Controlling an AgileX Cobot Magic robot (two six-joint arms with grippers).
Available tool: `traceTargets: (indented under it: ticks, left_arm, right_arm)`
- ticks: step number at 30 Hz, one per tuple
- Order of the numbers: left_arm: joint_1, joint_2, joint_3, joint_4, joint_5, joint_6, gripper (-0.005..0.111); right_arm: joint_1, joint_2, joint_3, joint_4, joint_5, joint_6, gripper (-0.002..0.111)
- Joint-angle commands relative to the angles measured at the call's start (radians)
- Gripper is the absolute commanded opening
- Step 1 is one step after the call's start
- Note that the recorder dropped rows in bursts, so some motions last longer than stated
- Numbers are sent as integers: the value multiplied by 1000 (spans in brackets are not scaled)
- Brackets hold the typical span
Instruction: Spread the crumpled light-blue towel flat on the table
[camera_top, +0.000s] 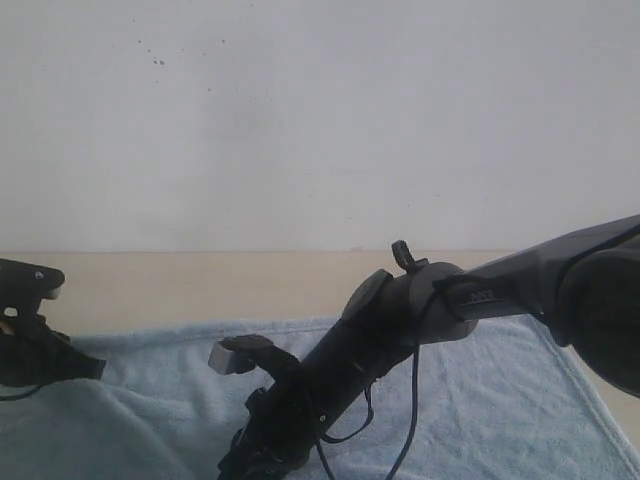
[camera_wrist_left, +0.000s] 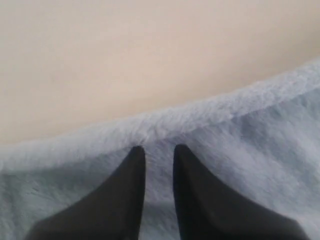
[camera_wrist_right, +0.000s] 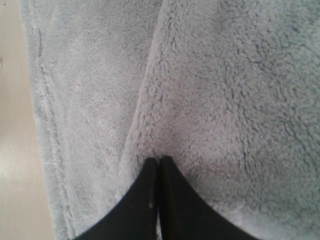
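Towel (camera_top: 480, 400): cut off at 6 and 9 o'clock in the exterior view; its middle is hidden behind the right arm (camera_top: 420, 300).
Left hand (camera_wrist_left: 159, 150): finger bases are cut off by the wrist picture's edge; in the exterior view it is half out of frame at 9 o'clock.
Right hand (camera_wrist_right: 159, 161): closed tips meet a towel fold; whether cloth lies between them is unclear.
Wall specks (camera_top: 158, 62): too small to identify.
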Motion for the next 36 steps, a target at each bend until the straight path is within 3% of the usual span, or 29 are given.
traceTargets:
  ticks: [1, 6, 10, 15, 20, 32, 36]
  left_arm:
    - [60, 34, -90, -8, 76, 44, 21]
    - [109, 51, -188, -8, 149, 60, 21]
    - [111, 28, -212, -8, 235, 60, 21]
    - [98, -74, -123, -16, 217, 37, 21]
    - [72, -194, 42, -17, 178, 16, 21]
    - [-51, -413, 248, -17, 192, -33, 21]
    - [-55, -423, 272, -17, 217, -91, 21]
  right_arm:
    - [3, 5, 4, -28, 15, -9, 1]
    - [5, 5, 4, -28, 17, -9, 1]
    - [7, 5, 4, -28, 12, -9, 1]
    - [1, -13, 4, -28, -15, -34, 1]
    - [-44, -103, 4, -28, -54, -45, 1]
    - [-434, -212, 4, -103, -130, 33, 1]
    - [-503, -194, 4, -121, -228, 38, 1]
